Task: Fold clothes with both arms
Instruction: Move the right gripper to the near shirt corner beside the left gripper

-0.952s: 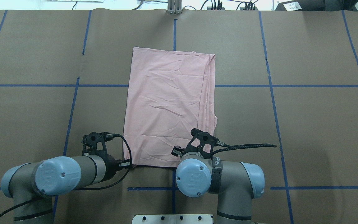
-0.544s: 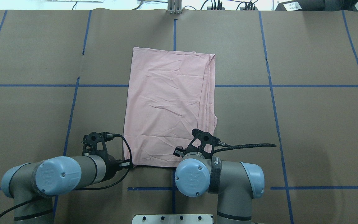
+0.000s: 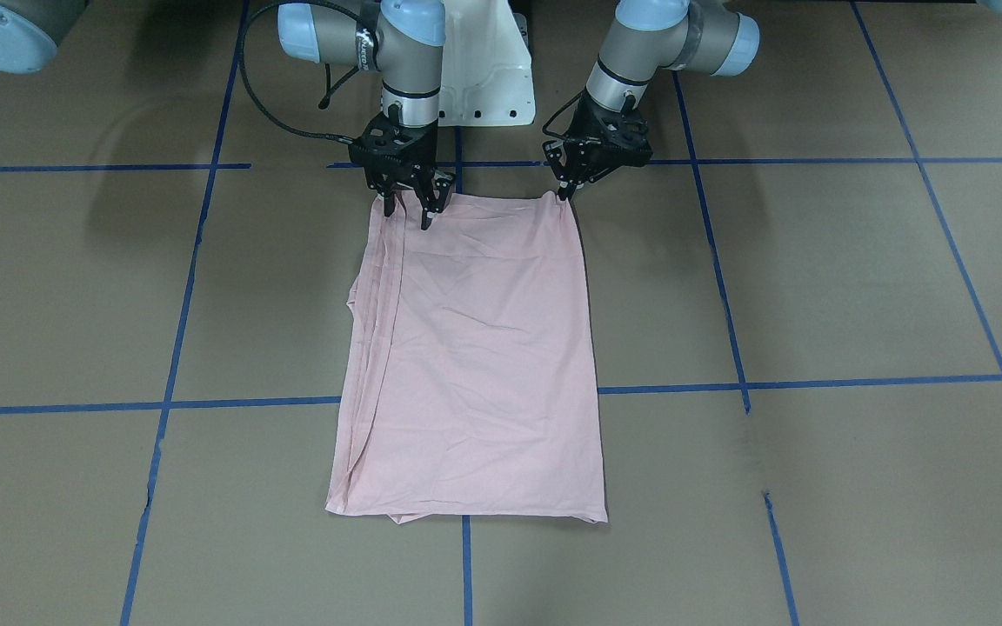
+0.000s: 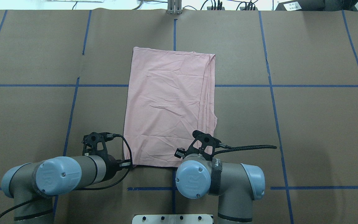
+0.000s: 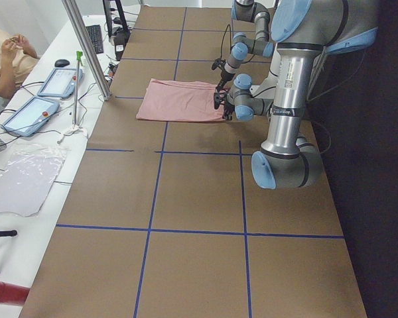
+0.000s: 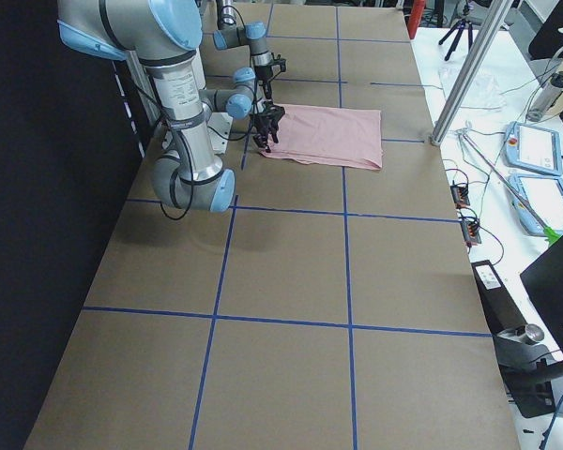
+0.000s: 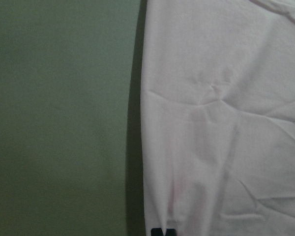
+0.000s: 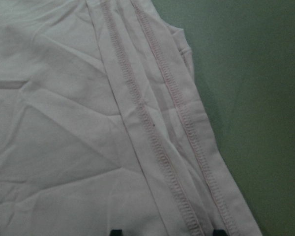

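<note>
we see our left claw (image 3: 565, 189) pinched on a corner of the pink t-shirt (image 3: 475, 365); our right claw (image 3: 407, 213) gapes over its hems.

Here's the pale pink cotton T-shirt (image 4: 166, 105), lying flat and folded into a tall rectangle, plain side up and lightly creased, with stitched hems stacked along the edge on the robot's right. The grey tubular left arm (image 4: 82, 168) reaches its near left corner, and the black two-finger left gripper (image 3: 567, 189) pinches the cloth there. The matching right arm (image 4: 230, 177) stands over the near right corner, the right gripper (image 3: 408, 209) spread wide, straddling the hem layers.
</note>
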